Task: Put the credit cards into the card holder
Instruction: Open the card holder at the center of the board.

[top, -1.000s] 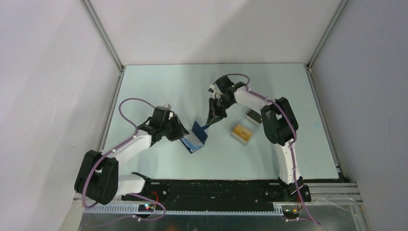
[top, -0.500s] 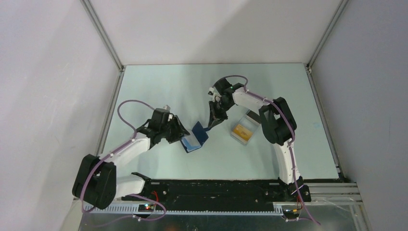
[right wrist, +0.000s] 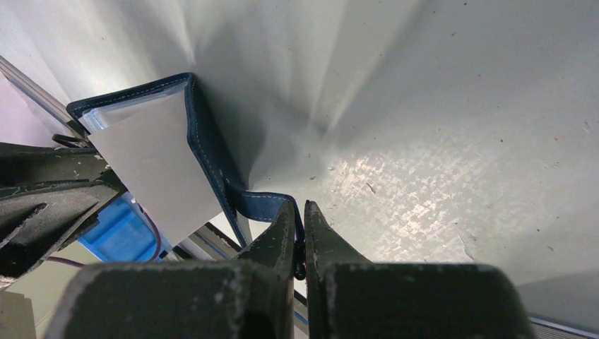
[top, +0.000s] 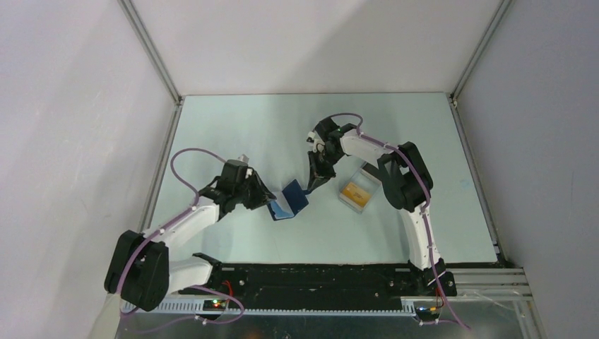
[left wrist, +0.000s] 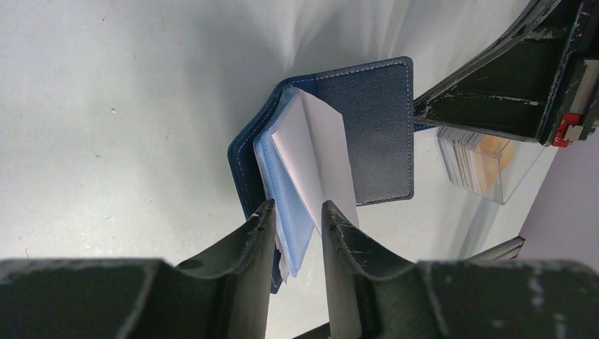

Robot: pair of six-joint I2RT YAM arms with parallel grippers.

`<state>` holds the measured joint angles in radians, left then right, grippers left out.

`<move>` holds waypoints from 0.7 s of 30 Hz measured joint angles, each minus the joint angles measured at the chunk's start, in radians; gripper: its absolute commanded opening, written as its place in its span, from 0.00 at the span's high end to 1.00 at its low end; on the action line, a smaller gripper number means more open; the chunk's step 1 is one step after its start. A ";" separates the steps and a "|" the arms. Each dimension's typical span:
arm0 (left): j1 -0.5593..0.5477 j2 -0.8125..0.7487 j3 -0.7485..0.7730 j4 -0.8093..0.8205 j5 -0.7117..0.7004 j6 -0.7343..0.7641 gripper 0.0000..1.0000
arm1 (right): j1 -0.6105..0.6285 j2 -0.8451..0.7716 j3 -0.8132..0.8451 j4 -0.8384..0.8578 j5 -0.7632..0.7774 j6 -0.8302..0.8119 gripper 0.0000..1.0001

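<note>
Navy card holder (left wrist: 378, 127), right fingers (right wrist: 332, 244) pinching edge

Pale green counter (top: 247, 127), scuffed and speckled. Clear plastic case (top: 358, 191) lying on it, right of centre. White walls (top: 311, 42) around counter; black rail (top: 318, 277) along near edge.

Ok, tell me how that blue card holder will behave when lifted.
Probably floppy: the card holder stands half open, and its strap curls where the right pincer pinches it. Its inner sleeves fan loose, so they would likely flap. Looks thin, likely light.
</note>
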<state>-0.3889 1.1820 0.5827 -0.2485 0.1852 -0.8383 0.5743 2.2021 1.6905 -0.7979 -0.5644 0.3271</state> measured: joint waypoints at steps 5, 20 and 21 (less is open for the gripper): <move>0.000 0.010 -0.001 0.000 -0.003 -0.004 0.71 | 0.000 0.001 0.000 -0.005 0.002 -0.008 1.00; 0.000 -0.058 -0.005 0.000 0.003 -0.044 0.62 | 0.000 0.012 0.000 -0.015 0.008 -0.015 1.00; 0.000 -0.060 -0.005 0.000 0.004 -0.045 0.64 | 0.000 0.013 0.000 -0.017 0.008 -0.016 1.00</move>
<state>-0.3889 1.1217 0.5774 -0.2485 0.1890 -0.8833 0.5747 2.2154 1.6909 -0.8146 -0.5568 0.3115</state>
